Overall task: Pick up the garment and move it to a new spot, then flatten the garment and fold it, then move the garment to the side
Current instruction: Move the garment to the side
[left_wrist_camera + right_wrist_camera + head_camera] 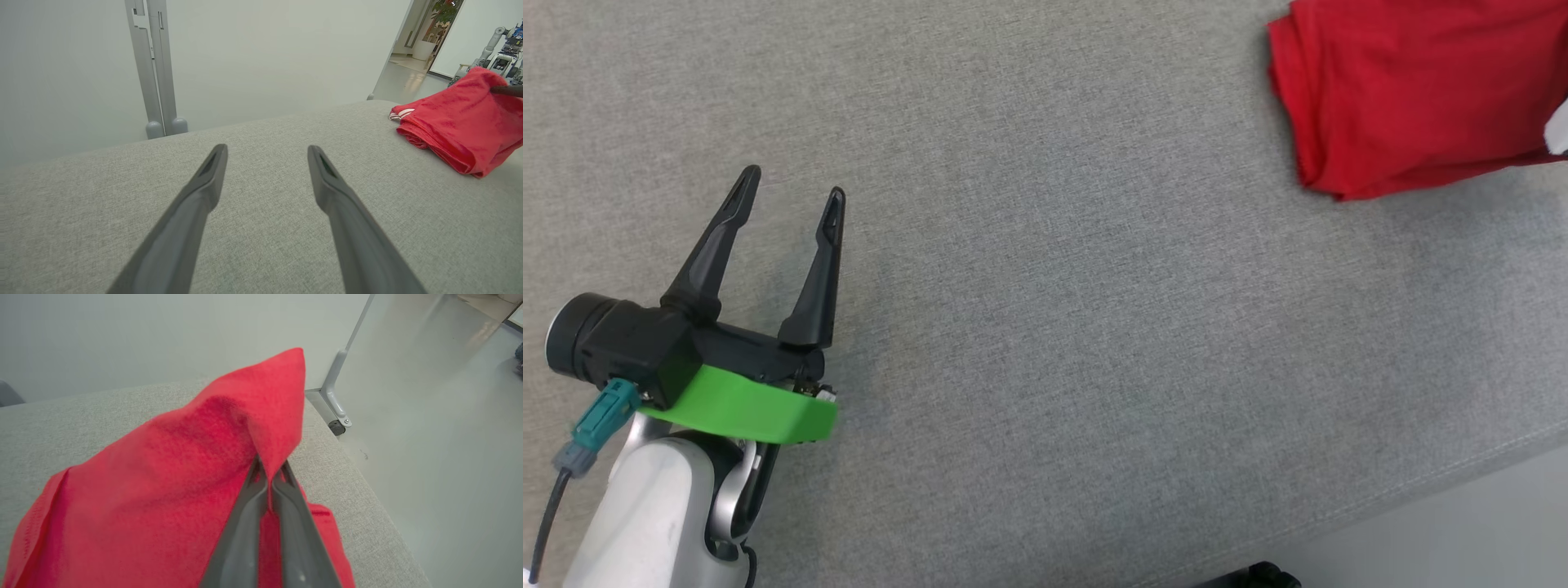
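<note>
Clamping a raised fold of the red fleecy garment point(163, 477) between the shut dark fingers of the right pincer point(269, 473), with the remaining cloth bunched on the grey fabric-covered desk point(1094, 327) by its right edge. Holding the left pincer point(794, 184) wide open and empty over the desk's near left part, well apart from the garment.

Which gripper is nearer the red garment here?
Right. The right gripper has its jaws shut on the red garment; the left gripper, jaws open, hovers over the grey surface, well apart.
</note>
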{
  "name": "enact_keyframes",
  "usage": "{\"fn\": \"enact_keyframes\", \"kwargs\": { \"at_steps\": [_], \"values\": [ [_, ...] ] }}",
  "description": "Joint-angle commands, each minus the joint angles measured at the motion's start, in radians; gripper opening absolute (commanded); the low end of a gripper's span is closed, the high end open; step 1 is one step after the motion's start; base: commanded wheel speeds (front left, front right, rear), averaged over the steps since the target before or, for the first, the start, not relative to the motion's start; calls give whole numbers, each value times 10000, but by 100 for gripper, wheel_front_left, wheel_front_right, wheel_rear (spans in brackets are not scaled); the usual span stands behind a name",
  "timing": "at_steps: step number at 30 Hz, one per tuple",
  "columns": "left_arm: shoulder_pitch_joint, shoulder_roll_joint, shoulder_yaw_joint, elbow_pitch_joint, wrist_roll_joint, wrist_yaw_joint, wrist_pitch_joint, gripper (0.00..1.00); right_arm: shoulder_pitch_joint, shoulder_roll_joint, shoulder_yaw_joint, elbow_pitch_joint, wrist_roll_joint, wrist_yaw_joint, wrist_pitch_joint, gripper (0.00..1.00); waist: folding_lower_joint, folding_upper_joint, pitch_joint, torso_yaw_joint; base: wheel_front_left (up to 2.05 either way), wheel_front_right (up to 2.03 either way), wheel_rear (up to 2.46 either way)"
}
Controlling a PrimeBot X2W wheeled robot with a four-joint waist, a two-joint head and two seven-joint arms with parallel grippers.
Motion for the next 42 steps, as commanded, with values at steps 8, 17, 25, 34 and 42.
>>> {"fn": "enact_keyframes", "kwargs": {
  "at_steps": [8, 17, 25, 34, 42],
  "values": [
    [43, -119, 48, 215, -157, 134, -340, 100, -397, 284, 112, 788, -926, 2, -1632, 100, 0, 0, -502, 232, 0, 0, 0],
    [636, -335, 494, 755, -526, 477, -956, 100, 828, 562, 290, -932, -776, 2, -2317, 100, 0, 0, -1689, 722, 0, 0, 0],
    [1454, -429, 1146, 1081, -771, 792, -1282, 100, 3236, 781, -123, -3529, -791, 2, -2385, 100, 0, 0, -2972, 1546, 0, 0, 0],
    [2524, -708, 1342, 1270, -796, 1071, -1380, 100, 6353, 1824, -1172, -6197, -1555, 2, -2077, 100, 0, 0, -4172, 2219, 0, 0, 0],
    [3377, -735, 1608, 1459, -690, 1115, -1439, 100, 8617, 2929, -1446, -8058, -2303, 2, -1784, 100, 0, 0, -4821, 2426, 0, 0, 0]
  ]
}}
